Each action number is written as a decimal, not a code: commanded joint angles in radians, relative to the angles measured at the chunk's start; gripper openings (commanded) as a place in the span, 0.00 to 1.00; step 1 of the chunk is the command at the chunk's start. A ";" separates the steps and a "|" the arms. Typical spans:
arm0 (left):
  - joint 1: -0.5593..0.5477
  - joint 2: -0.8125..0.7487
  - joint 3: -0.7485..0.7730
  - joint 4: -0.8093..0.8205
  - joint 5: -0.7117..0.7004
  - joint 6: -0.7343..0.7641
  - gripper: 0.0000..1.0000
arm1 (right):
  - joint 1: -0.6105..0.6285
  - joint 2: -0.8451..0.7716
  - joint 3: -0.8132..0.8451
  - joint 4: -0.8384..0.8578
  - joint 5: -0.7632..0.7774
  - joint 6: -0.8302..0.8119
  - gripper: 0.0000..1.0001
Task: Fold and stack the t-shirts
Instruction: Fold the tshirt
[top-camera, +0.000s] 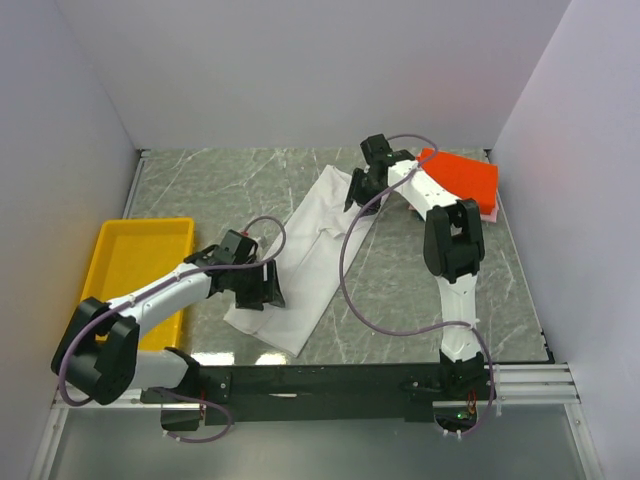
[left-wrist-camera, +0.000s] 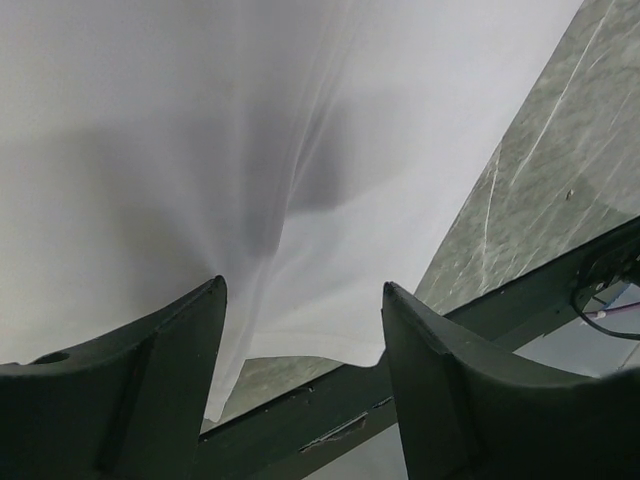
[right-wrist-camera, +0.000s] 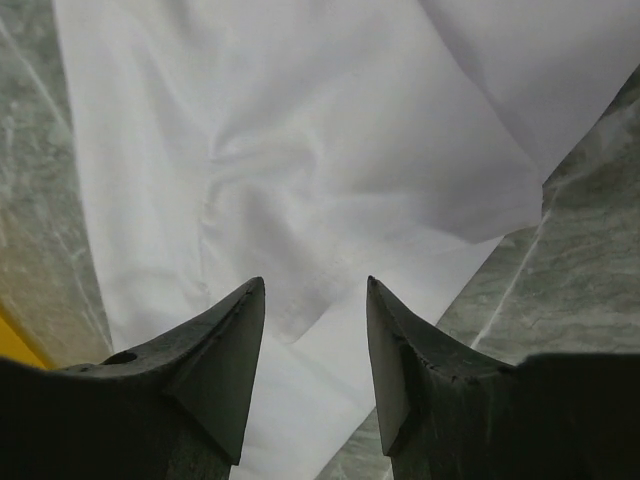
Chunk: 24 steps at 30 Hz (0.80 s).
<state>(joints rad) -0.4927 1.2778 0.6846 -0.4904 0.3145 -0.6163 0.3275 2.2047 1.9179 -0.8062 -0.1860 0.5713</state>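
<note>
A white t-shirt (top-camera: 312, 248), folded into a long strip, lies diagonally across the middle of the marble table (top-camera: 400, 270). My left gripper (top-camera: 266, 288) hovers over its near-left end. In the left wrist view it (left-wrist-camera: 303, 290) is open, and the white cloth (left-wrist-camera: 200, 130) and its hem lie below the gap. My right gripper (top-camera: 357, 190) is over the shirt's far end. It (right-wrist-camera: 315, 285) is open too, above a creased fold of the cloth (right-wrist-camera: 300, 150), with nothing between its fingers. A folded orange-red t-shirt (top-camera: 462, 177) lies at the far right on a pink one (top-camera: 491, 212).
A yellow plastic tray (top-camera: 140, 255) stands at the left, partly under my left arm. White walls close in the table on three sides. The black base rail (top-camera: 330, 382) runs along the near edge. A purple cable (top-camera: 350, 270) loops from the right arm over the table.
</note>
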 joint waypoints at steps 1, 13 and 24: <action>-0.030 0.025 0.003 0.032 0.034 0.012 0.69 | 0.005 0.003 -0.029 0.016 -0.018 -0.013 0.52; -0.141 0.080 -0.023 0.098 0.057 -0.039 0.69 | 0.004 0.163 0.069 -0.033 0.043 -0.030 0.52; -0.208 0.224 0.030 0.130 0.132 0.000 0.69 | 0.002 0.272 0.197 -0.040 0.040 0.001 0.52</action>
<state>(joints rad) -0.6838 1.4471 0.6933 -0.3904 0.4053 -0.6468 0.3275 2.4046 2.0670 -0.8467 -0.1669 0.5640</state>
